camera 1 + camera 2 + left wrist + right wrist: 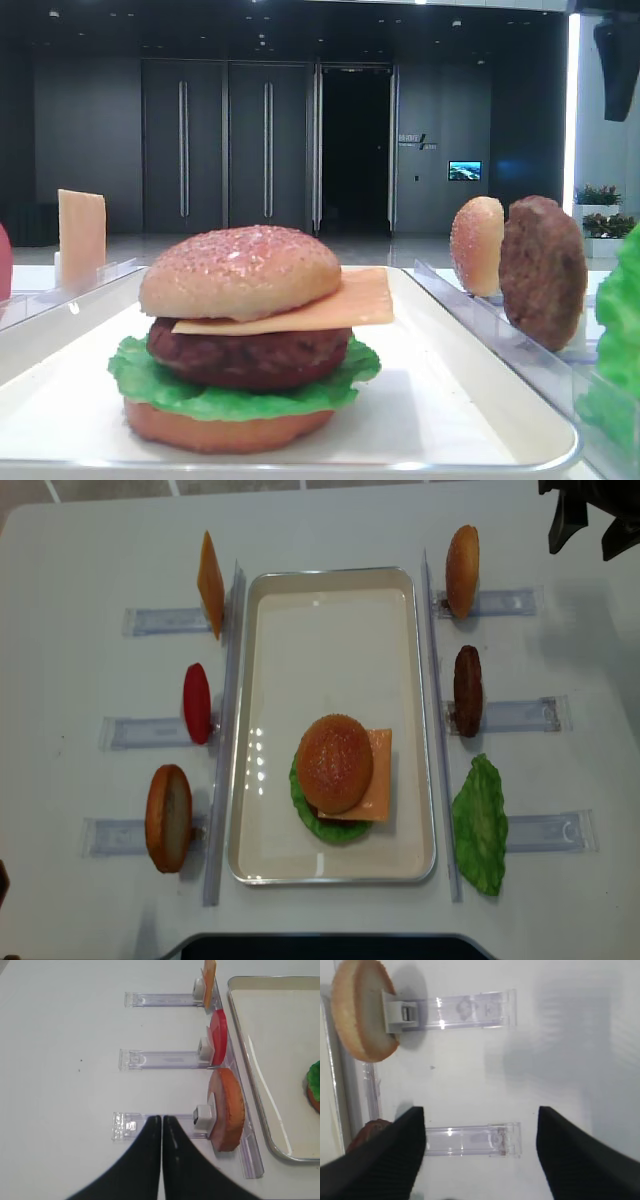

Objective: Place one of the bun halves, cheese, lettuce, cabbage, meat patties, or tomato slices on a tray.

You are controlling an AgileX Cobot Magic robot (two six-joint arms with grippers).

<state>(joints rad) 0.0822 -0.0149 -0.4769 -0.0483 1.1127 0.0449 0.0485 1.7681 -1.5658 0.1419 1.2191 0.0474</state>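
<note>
On the white tray (320, 650) stands a stacked burger: speckled bun half (334, 762) over cheese (377, 780), a patty (250, 355), lettuce (305, 810) and a bottom bun. A spare bun half (362, 1010), patty (467, 690) and lettuce leaf (480, 823) sit right of the tray. Another cheese slice (209, 977) and a tomato slice (218, 1036) stand in racks on the left. My right gripper (480, 1112) hangs open and empty over a clear rack (470, 1140), apart from the bun half. My left gripper (161, 1119) is shut on nothing, beside a smooth orange bun disc (227, 1110).
Clear plastic racks (515, 715) line both sides of the tray, with long clear rails (438, 730) along its edges. The rack under my right gripper holds nothing at its near end. The white table (60, 1060) stretches out to the left.
</note>
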